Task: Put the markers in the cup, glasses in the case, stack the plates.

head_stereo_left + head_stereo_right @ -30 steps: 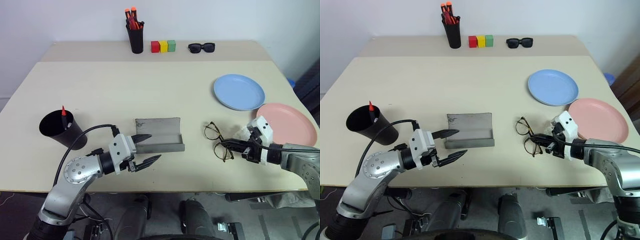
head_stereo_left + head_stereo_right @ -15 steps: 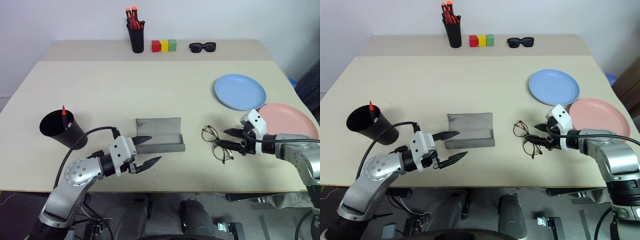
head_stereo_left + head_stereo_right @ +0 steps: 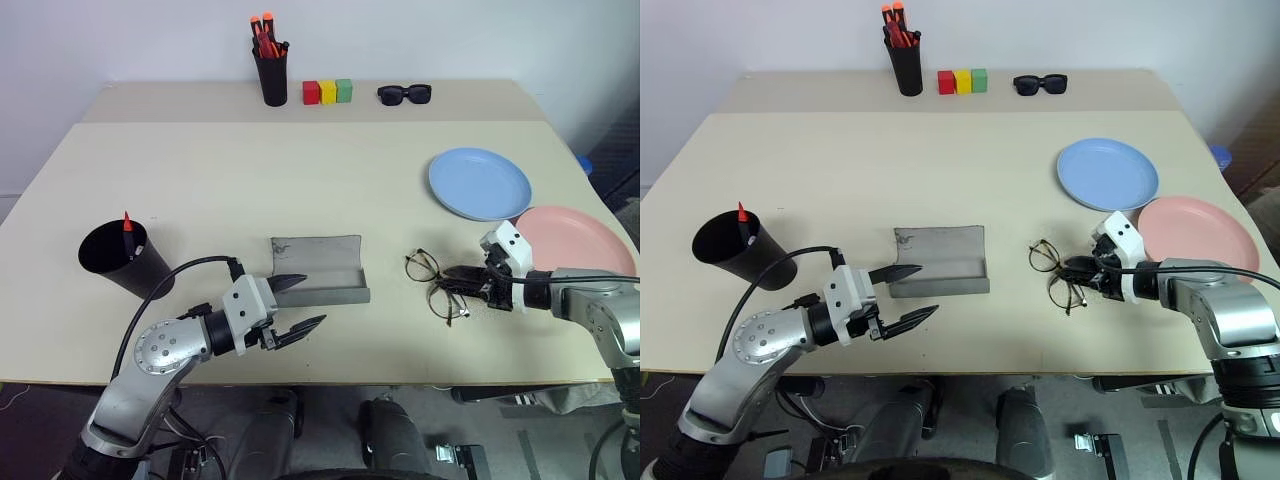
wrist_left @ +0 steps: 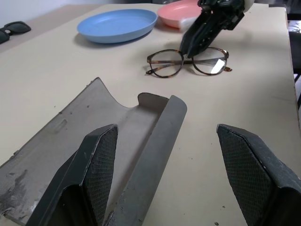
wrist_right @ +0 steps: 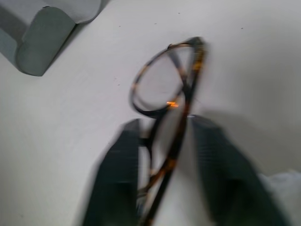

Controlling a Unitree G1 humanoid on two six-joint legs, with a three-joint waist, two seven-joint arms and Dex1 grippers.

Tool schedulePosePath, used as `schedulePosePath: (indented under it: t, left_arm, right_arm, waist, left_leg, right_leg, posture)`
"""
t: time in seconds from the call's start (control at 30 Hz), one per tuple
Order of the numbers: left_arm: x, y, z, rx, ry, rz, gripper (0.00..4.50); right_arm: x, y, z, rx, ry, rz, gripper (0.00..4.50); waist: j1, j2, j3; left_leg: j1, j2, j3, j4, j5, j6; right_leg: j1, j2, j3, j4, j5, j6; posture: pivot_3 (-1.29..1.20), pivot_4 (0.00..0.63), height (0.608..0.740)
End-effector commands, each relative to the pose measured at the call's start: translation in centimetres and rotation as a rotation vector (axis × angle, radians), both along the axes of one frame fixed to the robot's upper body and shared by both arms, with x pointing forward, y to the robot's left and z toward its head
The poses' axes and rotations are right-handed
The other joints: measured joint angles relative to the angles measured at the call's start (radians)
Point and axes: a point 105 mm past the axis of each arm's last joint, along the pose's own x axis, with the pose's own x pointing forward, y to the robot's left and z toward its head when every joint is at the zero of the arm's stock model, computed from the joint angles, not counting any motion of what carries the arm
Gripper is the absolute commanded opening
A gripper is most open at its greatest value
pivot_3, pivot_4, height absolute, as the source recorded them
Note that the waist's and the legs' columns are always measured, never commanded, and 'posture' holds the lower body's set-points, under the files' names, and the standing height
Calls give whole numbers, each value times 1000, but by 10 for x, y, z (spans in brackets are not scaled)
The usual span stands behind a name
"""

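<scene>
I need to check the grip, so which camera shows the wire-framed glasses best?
The left wrist view: the glasses lie whole and sharp on the table, the right gripper closing on their frame. The head views show them small; the right wrist view shows one blurred lens between its fingers.

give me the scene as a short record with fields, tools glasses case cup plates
left tool: open, at the near edge of the case
right tool: closing on the glasses
glasses: on the table, right of the case
case: lying open, nothing inside
cup: a red-tipped marker stands inside
plates: blue plate and pink plate side by side, unstacked
</scene>
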Motion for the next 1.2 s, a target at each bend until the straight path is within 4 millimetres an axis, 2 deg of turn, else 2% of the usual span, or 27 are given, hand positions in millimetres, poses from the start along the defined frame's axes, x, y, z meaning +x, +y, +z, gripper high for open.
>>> schedulePosePath:
  t: [0.03, 0.2, 0.37, 0.53, 0.67, 0.73, 0.8, 0.97, 1.1, 1.2]
  left_arm:
    - [-4, -2, 6, -5, -39, -16, 3455]
    - [-5, 1, 7, -11, -40, 0, 3455]
    - [6, 18, 17, -105, -43, 129, 3455]
    - [4, 47, 17, -123, -93, 309, 3455]
    - [-2, 61, 15, -97, -123, 395, 3455]
    - [-6, 68, 11, -102, -112, 441, 3455]
    - [-8, 72, 10, -109, -105, 467, 3455]
    - [-12, 80, 5, -125, -79, 480, 3455]
    - [-16, 86, -3, -113, -58, 476, 3455]
    - [-19, 83, -6, -113, -44, 451, 3455]
  right_arm:
    - [-2, 2, 4, -4, -11, 10, 21]
    - [-1, 6, 10, -22, -40, 27, 21]
    - [4, 33, 45, -72, -195, 151, 21]
    - [1, 92, 83, -90, -364, 371, 21]
    - [1, 127, 93, -99, -443, 467, 21]
    - [4, 151, 97, -101, -492, 518, 21]
    - [4, 164, 98, -109, -520, 549, 21]
    - [-1, 194, 85, -106, -510, 640, 21]
    - [-1, 193, 60, -148, -451, 643, 21]
    - [4, 190, 50, -171, -433, 613, 21]
  waist:
    - [-1, 0, 0]
    - [0, 0, 0]
    - [-5, 0, 0]
    - [-9, 1, 1]
    - [-1, 1, 0]
    - [-1, 1, 0]
    - [-1, 1, 0]
    - [-1, 0, 0]
    - [-1, 1, 0]
    - [-2, 1, 0]
  left_leg:
    - [0, 0, 0, 0, 0, 0]
    - [0, 0, 0, 0, 0, 0]
    - [0, 0, 0, 0, 0, 0]
    - [0, 1, 0, -1, 0, 0]
    - [-1, 1, 0, -1, 0, 0]
    - [-1, 0, 0, -1, 0, 0]
    - [-1, 0, 0, -1, -1, -1]
    - [-1, 0, -1, -2, -1, -1]
    - [-1, 0, -1, -2, -1, 0]
    - [-1, 0, -1, -2, -1, -1]
  right_leg:
    - [0, 0, 0, 0, 0, 0]
    - [0, 0, 0, 0, 0, 0]
    - [-1, 0, 0, 0, 0, 0]
    - [-2, 0, 0, 0, 0, 0]
    - [-2, 0, 0, -1, 0, 0]
    - [-2, 0, 0, -3, 0, 0]
    - [-1, 0, 1, -4, 1, -1]
    - [-2, 0, 0, -6, 1, -1]
    - [-2, 1, 0, -5, 1, -1]
    - [-2, 1, 0, -5, 1, -1]
  posture:
    - [0, 150, 740]
    - [0, 150, 740]
    - [0, 150, 740]
    - [0, 150, 740]
    - [0, 150, 740]
    - [0, 150, 740]
    - [0, 150, 740]
    - [0, 150, 740]
    - [0, 150, 740]
    - [0, 150, 740]
